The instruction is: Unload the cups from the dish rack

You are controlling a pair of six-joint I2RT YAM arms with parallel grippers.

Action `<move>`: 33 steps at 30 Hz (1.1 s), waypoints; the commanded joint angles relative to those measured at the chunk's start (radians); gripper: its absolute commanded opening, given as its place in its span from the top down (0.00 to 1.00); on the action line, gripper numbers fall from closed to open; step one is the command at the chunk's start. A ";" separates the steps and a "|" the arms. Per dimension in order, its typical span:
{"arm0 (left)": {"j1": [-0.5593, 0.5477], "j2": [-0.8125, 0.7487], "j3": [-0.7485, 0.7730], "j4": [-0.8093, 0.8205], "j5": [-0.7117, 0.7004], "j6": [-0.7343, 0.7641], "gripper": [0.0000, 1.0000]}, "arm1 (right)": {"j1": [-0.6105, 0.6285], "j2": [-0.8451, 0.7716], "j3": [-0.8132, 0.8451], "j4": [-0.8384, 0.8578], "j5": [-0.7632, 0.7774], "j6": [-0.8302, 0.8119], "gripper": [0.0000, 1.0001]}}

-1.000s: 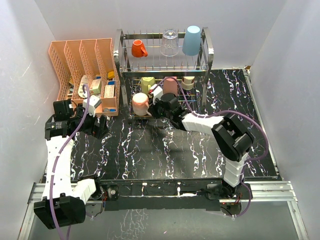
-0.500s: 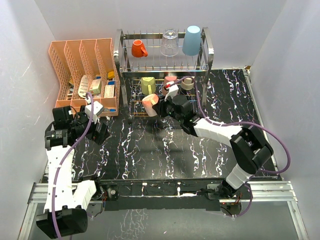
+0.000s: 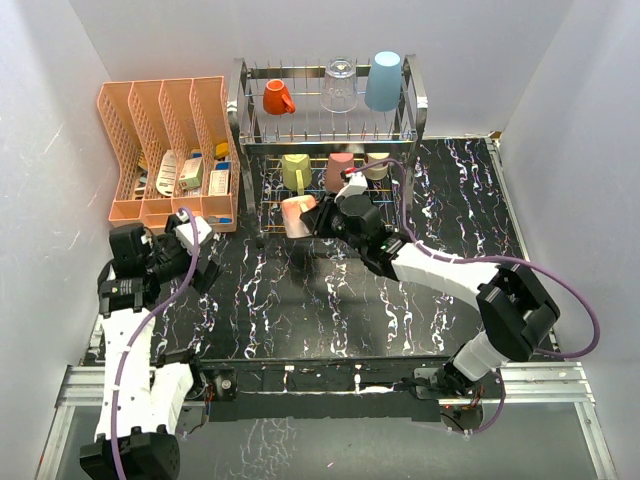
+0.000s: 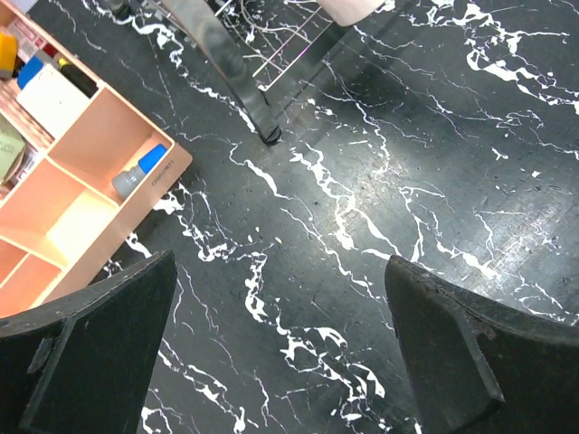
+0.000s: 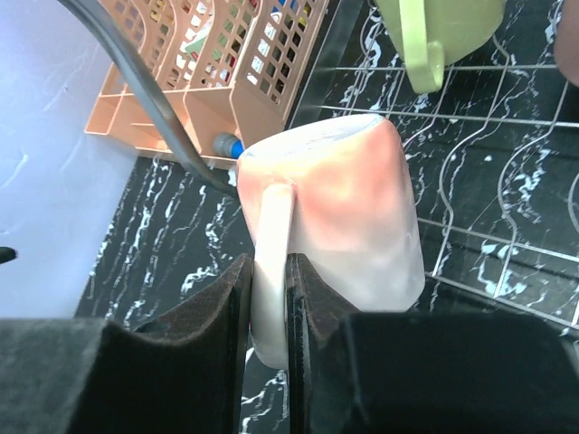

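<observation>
My right gripper (image 3: 318, 216) is shut on the handle of the pale pink mug (image 3: 299, 214) and holds it tilted over the front left corner of the dish rack's (image 3: 410, 118) lower tier. In the right wrist view the fingers (image 5: 226, 316) pinch the mug's (image 5: 344, 208) white handle. The yellow mug (image 3: 295, 170), the salmon-red cup (image 3: 340, 170) and the cream cup (image 3: 377, 165) sit on the lower tier. The small orange mug (image 3: 277, 97), the clear glass (image 3: 339, 85) and the light blue tumbler (image 3: 384, 80) stand on the upper tier. My left gripper (image 3: 196, 256) is open and empty over the table (image 4: 407, 181).
A peach slotted organizer (image 3: 165, 150) with small items stands left of the rack, also in the left wrist view (image 4: 81, 181). The rack's front left foot (image 4: 265, 136) stands close to it. Black marble tabletop (image 3: 330, 300) lies in front of the rack.
My right gripper has lifted and tilted the pale pink mug off the rack's lower tier, a little right and forward. My left arm has drawn slightly nearer.
</observation>
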 commanded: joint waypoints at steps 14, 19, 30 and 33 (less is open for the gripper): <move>-0.152 -0.159 -0.251 0.369 0.088 0.006 0.06 | 0.165 -0.063 0.105 0.008 0.164 0.442 0.93; -0.307 -0.187 -0.271 0.300 -0.008 0.072 0.04 | 0.220 -0.006 0.154 -0.008 0.198 0.566 0.93; -0.334 -0.323 -0.413 0.380 -0.079 0.145 0.05 | 0.267 0.040 0.184 0.040 0.187 0.774 0.93; -0.333 -0.399 -0.459 0.405 -0.068 0.171 0.08 | 0.274 0.034 0.153 0.069 0.147 0.853 0.93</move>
